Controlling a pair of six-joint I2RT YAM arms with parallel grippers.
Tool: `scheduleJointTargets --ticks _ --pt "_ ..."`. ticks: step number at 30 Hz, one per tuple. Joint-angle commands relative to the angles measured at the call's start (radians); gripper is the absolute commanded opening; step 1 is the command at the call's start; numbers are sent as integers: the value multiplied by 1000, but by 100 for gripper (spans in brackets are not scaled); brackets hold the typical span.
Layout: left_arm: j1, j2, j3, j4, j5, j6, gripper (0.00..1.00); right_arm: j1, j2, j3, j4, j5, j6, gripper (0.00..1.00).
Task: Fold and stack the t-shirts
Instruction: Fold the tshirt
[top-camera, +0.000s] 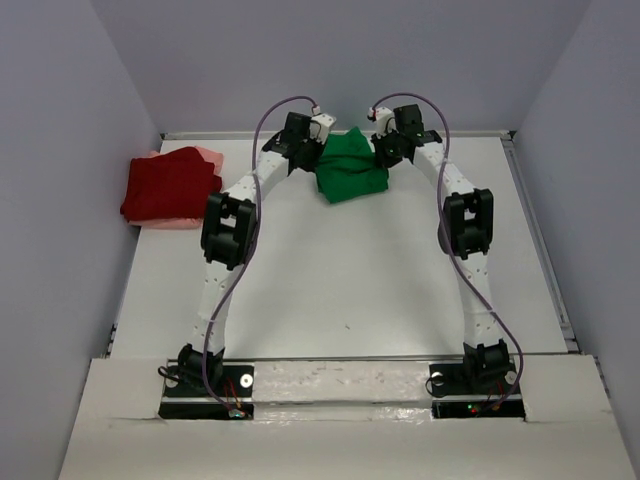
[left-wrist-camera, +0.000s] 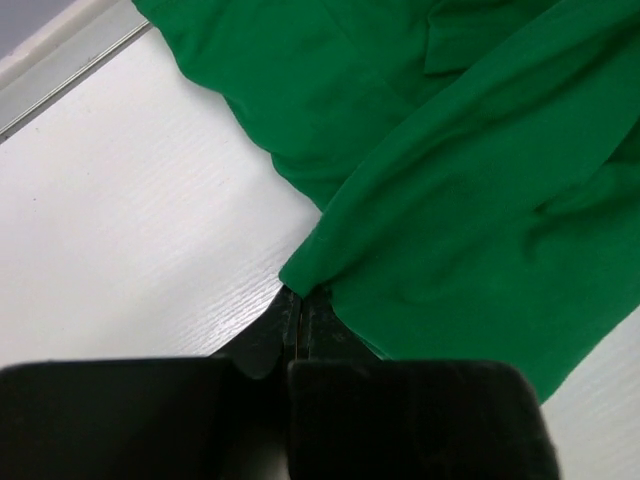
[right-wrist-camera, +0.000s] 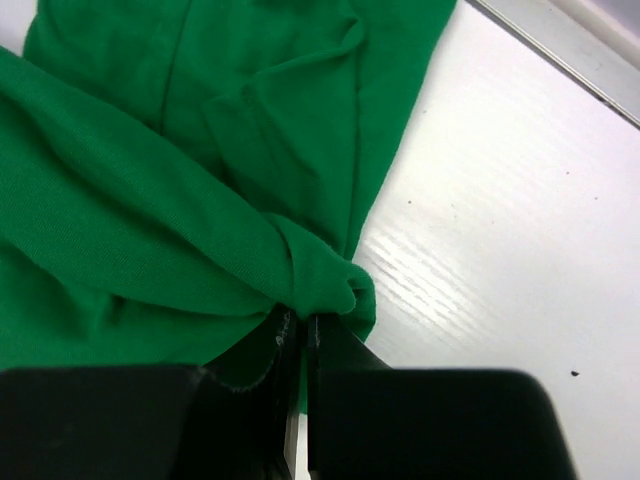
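The bright green t-shirt (top-camera: 350, 168) lies bunched at the far middle of the table, between both grippers. My left gripper (top-camera: 312, 150) is shut on its left edge; in the left wrist view the cloth's corner (left-wrist-camera: 305, 272) is pinched at the tips of my left gripper (left-wrist-camera: 298, 297). My right gripper (top-camera: 385, 148) is shut on the shirt's right edge, where a bunched fold (right-wrist-camera: 325, 275) sits at the tips of my right gripper (right-wrist-camera: 303, 325). A dark red t-shirt (top-camera: 170, 185) lies folded on a pale pink t-shirt (top-camera: 212, 157) at the far left.
A raised rim (top-camera: 530, 215) runs along the table's right side and a back wall edge (left-wrist-camera: 60, 60) lies close behind the green shirt. White tabletop (top-camera: 350, 290) stretches between the two arms toward their bases.
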Motion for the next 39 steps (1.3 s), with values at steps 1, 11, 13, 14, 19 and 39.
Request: scheduleJointTargets --ticks 1,11,13,14,19,39 --pt "-42 -3 36 59 -141 45 0 -10 19 81 94 58 -1 0" --pt "-123 92 97 68 -441 106 40 -10 41 90 101 63 -13 96" --pt "-143 109 103 79 -498 123 63 -10 18 66 98 58 -24 100" --pt "-148 108 94 93 -538 131 71 -10 7 44 98 57 -27 100" --pt "-154 36 42 139 -641 151 99 -10 -66 -19 97 73 -45 100" --pt "215 -648 -516 -22 -194 17 99 -1 -455 -215 -72 34 -80 5"
